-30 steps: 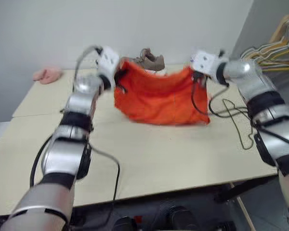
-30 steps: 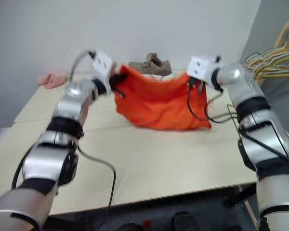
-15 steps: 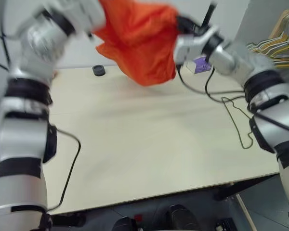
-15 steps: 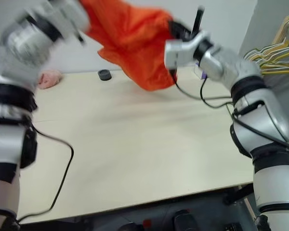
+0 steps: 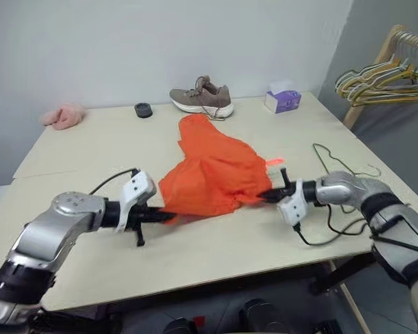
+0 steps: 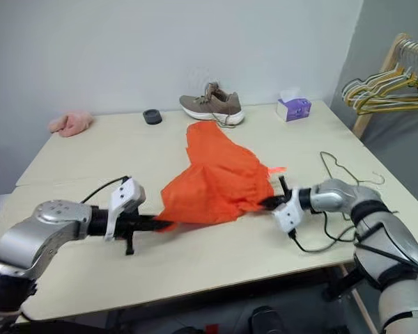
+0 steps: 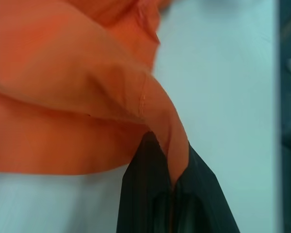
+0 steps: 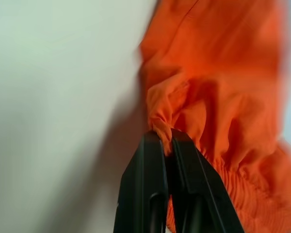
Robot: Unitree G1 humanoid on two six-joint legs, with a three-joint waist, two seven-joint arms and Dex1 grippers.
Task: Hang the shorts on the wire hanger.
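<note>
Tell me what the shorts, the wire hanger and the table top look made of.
The shorts: thin matte orange woven fabric, judging by soft folds and a gathered waistband. The wire hanger: thin bare metal wire, dull olive-grey, probably steel. The table: smooth pale beige board, likely laminate or light wood; a seam line crosses it.

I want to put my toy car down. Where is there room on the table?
Bare room: the near strip of the table in front of the shorts, and the left part between the pink cloth and the shorts. Crowded: the right edge with the wire hanger, and around the shoe.
</note>
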